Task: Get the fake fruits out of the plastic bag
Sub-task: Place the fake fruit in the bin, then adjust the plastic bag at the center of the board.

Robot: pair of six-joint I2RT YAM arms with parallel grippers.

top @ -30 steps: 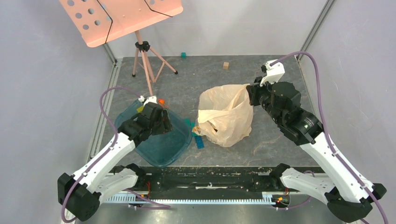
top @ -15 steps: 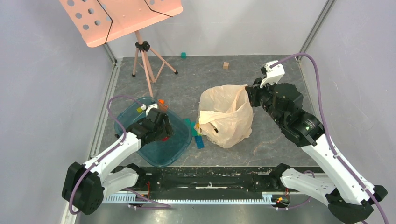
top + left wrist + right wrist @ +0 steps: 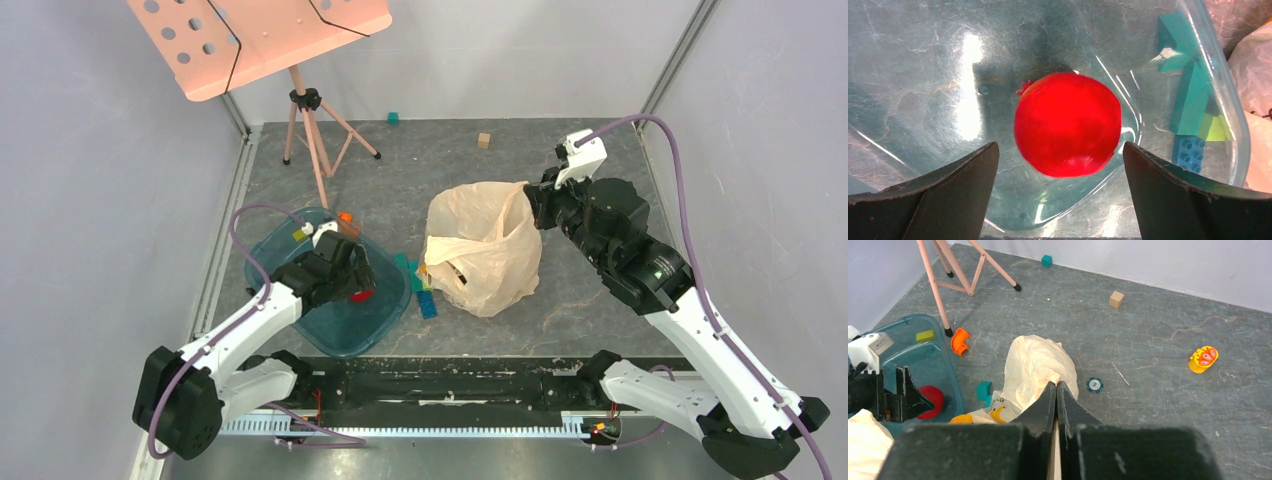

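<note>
L arm [image 3: 240, 325] crouched low, left tool [image 3: 1059, 150] gaping wide astride red fake fruit [image 3: 1068, 125] lying in teal tray [image 3: 923, 75]; R arm [image 3: 690, 320] stretched fwd, right tool [image 3: 1056, 387] pinched shut on plastic bag [image 3: 1035, 365] rim.

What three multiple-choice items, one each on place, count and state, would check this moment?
1. Where is the red fruit? A in the bag; B in the teal tray; C on the music stand.
2. How many red fruits lie in the tray? A one; B two; C three.
3. How is the right gripper? A open above the bag; B shut on a block; C shut on the bag's edge.
Answers: B, it sits on the tray floor between the fingers of the open left gripper; A, only one shows there; C, its jaws pinch the bag's plastic.
</note>
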